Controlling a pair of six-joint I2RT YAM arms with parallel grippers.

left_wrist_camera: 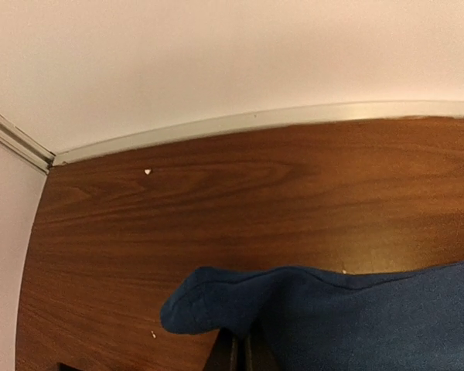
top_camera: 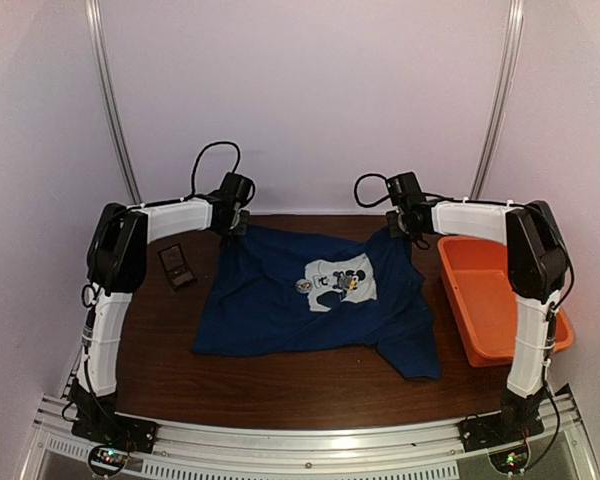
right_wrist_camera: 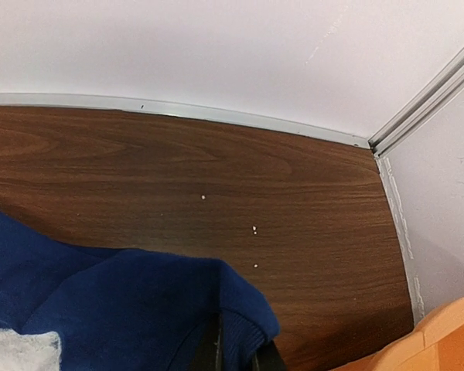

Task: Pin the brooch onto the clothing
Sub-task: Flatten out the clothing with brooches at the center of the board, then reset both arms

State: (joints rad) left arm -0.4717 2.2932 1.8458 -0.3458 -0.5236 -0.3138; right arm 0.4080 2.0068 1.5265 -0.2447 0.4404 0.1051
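Note:
The clothing, a navy T-shirt with a white mouse print, lies spread on the table. The brooch, a tiny silvery disc, rests on the shirt just left of the print. My left gripper is at the shirt's far left corner. In the left wrist view it is shut on a raised fold of the clothing. My right gripper is at the far right corner. In the right wrist view it pinches the ribbed edge of the clothing.
A small black hinged box sits on the table left of the shirt. An orange tub stands along the right side, its corner close to my right gripper. The back wall runs just beyond both grippers.

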